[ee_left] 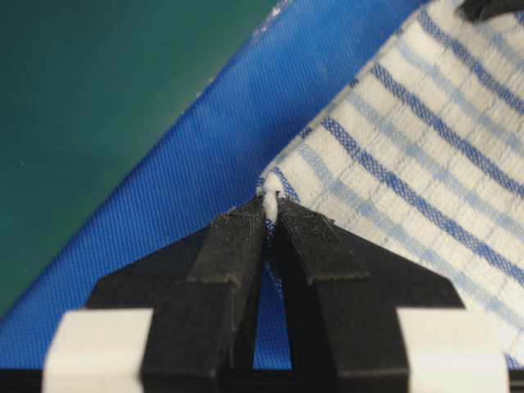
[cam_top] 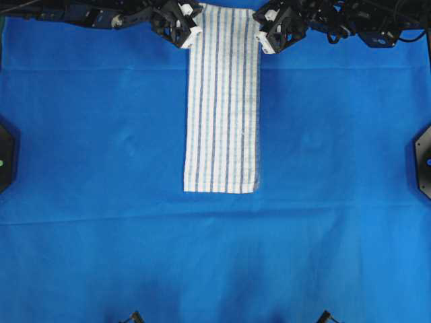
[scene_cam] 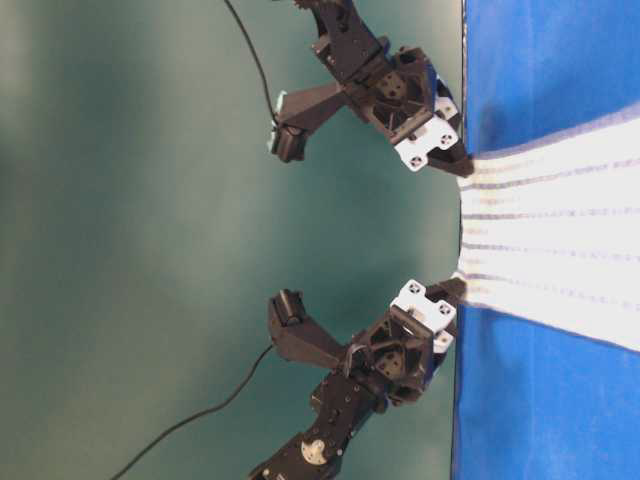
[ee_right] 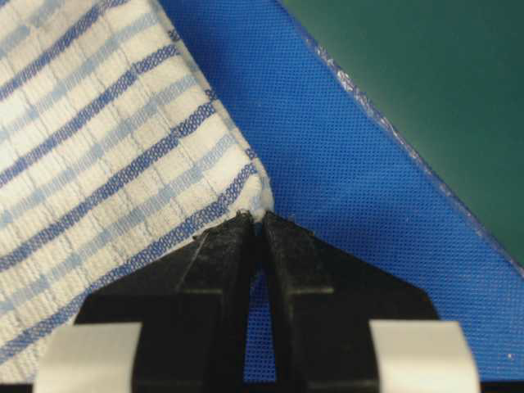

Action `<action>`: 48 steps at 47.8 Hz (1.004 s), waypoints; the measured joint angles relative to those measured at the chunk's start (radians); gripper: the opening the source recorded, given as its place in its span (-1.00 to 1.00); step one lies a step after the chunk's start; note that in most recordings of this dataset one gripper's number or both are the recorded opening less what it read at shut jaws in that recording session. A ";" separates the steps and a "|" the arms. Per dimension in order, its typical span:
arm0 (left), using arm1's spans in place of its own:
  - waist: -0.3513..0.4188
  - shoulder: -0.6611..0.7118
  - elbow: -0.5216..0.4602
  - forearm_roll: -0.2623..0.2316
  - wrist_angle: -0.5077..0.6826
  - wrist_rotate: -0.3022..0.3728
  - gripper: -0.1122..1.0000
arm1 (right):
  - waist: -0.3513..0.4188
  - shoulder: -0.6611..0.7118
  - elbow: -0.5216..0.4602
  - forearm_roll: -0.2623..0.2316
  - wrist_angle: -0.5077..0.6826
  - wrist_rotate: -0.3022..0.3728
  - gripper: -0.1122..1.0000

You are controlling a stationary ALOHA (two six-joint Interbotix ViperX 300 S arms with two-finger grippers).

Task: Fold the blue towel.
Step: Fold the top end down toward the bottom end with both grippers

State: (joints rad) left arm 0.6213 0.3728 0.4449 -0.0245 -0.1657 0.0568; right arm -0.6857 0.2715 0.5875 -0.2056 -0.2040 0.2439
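We saw the towel (cam_top: 223, 101) lying as a long narrow strip down the middle of the blue cover (cam_top: 94, 134), its stripes running lengthwise from the far edge toward the near side. Its near end lay flat and square, well short of the near edge of the cover. Its far end reached the far edge of the cover, where both arms met it.

The left gripper (cam_top: 192, 33) sat at the far left corner of the towel. In the left wrist view its fingers (ee_left: 233, 246) were pressed together with a small tip of white cloth pinched between them, so we took it as clamped on that corner. The right gripper (cam_top: 264, 39) sat at the far right corner. In the right wrist view its fingers (ee_right: 221, 246) were likewise closed, with the very corner of the towel caught at their tips.

From the table-level view the two grippers stood at the edge of the cover, one at each far corner, and the towel (scene_cam: 560, 230) spread wider away from them, drawn in slightly between the two grips. Beyond the cover we saw a dark green surface (scene_cam: 150, 200) under the arms. The cloth between the corners looked taut, without folds that we could make out.
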 measured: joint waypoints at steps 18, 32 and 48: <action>-0.118 -0.124 0.127 0.000 0.009 0.003 -0.75 | 0.126 -0.181 0.121 0.032 0.025 0.005 -0.69; -0.285 -0.235 0.258 -0.002 0.009 -0.015 -0.75 | 0.298 -0.278 0.233 0.095 0.025 0.005 -0.69; -0.494 -0.290 0.331 -0.002 0.012 -0.035 -0.75 | 0.522 -0.324 0.307 0.189 0.015 0.006 -0.69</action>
State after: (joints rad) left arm 0.1273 0.0828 0.7762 -0.0261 -0.1534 0.0215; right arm -0.1641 -0.0522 0.8943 -0.0169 -0.1887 0.2500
